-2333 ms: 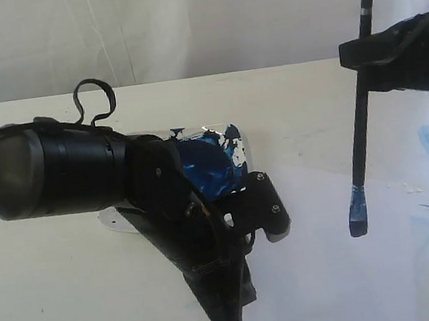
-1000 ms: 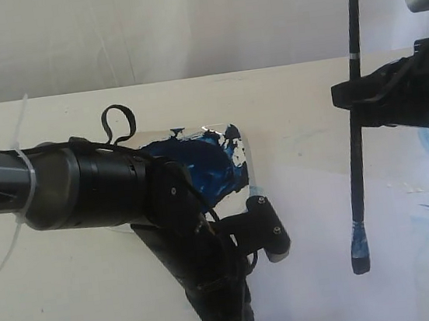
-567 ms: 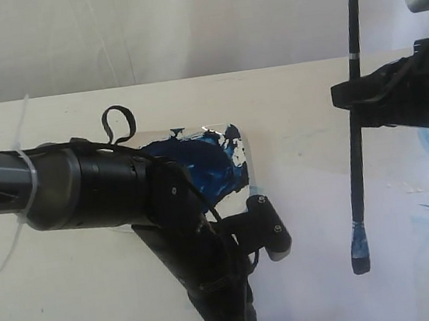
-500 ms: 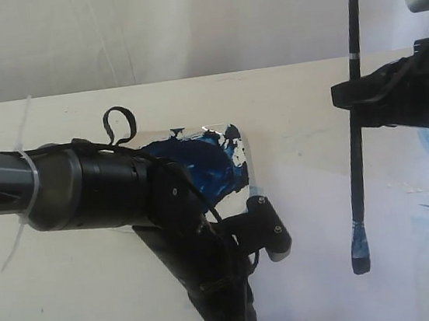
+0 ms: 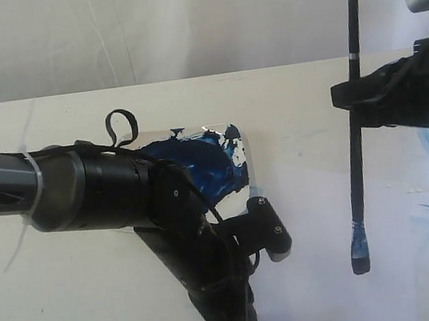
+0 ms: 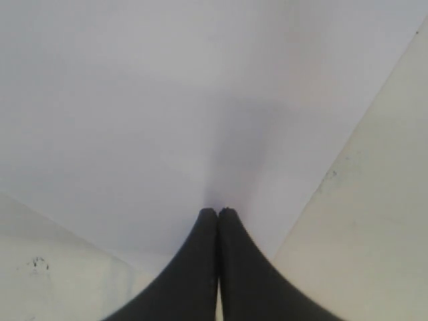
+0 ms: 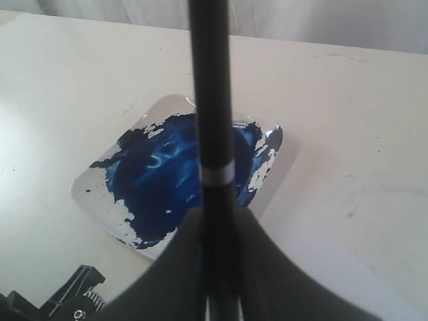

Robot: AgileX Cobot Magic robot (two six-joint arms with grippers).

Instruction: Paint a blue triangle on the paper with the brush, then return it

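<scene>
Right gripper (image 5: pixel 353 101) is clamped on the brush (image 5: pixel 355 178), holding it pretty much upright. The blue-stained tip points down over the paper (image 5: pixel 418 284), a bit right of the paint-smeared plate (image 5: pixel 239 153). Left gripper (image 6: pixel 218 215) has its fingers pressed together on nothing, tips down at the paper near its edge.

text: white letters on left arm (image 5: pixel 85 193) (cut off, unreadable) | else: none
</scene>
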